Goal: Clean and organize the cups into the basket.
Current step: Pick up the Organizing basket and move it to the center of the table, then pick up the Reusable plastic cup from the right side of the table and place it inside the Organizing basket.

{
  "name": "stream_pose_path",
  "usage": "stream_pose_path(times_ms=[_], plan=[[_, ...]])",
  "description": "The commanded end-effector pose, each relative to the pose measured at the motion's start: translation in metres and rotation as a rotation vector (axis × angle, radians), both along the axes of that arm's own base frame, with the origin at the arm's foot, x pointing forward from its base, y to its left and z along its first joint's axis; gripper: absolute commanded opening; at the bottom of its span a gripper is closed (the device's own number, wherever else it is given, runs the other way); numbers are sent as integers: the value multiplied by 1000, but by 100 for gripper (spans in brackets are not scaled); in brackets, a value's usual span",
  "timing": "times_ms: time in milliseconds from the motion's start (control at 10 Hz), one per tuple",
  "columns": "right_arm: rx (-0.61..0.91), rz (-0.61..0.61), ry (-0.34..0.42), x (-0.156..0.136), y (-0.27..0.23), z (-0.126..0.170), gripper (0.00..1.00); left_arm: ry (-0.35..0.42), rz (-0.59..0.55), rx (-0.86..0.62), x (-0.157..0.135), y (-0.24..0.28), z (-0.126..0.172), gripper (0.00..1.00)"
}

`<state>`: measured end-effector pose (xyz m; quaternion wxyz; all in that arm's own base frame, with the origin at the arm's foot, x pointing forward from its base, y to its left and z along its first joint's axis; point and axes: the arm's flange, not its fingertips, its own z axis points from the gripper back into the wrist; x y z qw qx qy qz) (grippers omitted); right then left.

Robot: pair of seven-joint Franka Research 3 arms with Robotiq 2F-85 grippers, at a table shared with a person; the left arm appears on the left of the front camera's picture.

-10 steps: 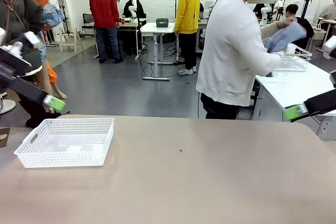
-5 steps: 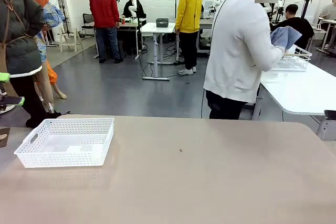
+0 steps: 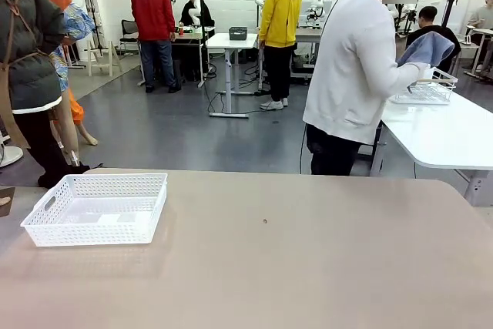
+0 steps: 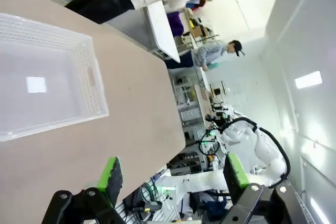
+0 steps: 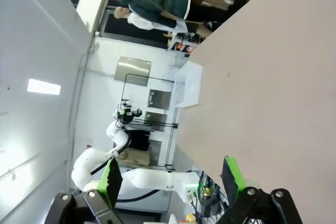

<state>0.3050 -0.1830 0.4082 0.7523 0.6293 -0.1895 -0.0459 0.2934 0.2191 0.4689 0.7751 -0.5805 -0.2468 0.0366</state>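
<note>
Both your arms have swung out and away from the table's sides since a second ago, and the person in the white top (image 3: 356, 75) has shuffled a step toward the white side table (image 3: 451, 132). Front view now: the basket (image 3: 92, 229) sits on the far left part of the tan table (image 3: 308, 267), flat and square to you, its lattice walls and cut-out handle facing the camera. Beyond the far edge the person stands turned away, holding a blue-grey cloth (image 3: 427, 48) above a wire basket (image 3: 425, 92) on that side table. Over to your left wrist view: the left gripper (image 4: 172, 172) hangs high over the table (image 4: 136, 129) with its green pads spread wide and only air between them. The basket (image 4: 92, 85) lies upper left in this picture, well apart from the fingers, its white floor bare and bright. Now your right wrist view: the right gripper (image 5: 171, 175) is spread just as wide, pinching nothing, looking along the long tan table (image 5: 262, 77). The basket (image 5: 190, 85) shows small at the table's far end, well away from this gripper.
</note>
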Motion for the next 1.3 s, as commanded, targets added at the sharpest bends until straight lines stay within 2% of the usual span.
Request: stream_pose_path(times_ms=[0, 300, 500, 600, 1200], plan=[[-39, -22, -3, -21, -8, 15, 100, 52, 55, 23, -12, 13, -1, 100], [-59, -96, -11, -44, -31, 22, 100, 81, 147, 36, -35, 38, -11, 100], [-27, -96, -68, -45, -29, 28, 100, 50, 190, 44, -42, 43, -10, 100], [-64, -101, -35, -42, -37, 22, 100, 56, 146, 31, -37, 43, -11, 100], [-64, -101, -35, -42, -37, 22, 100, 56, 146, 31, -37, 43, -11, 100]])
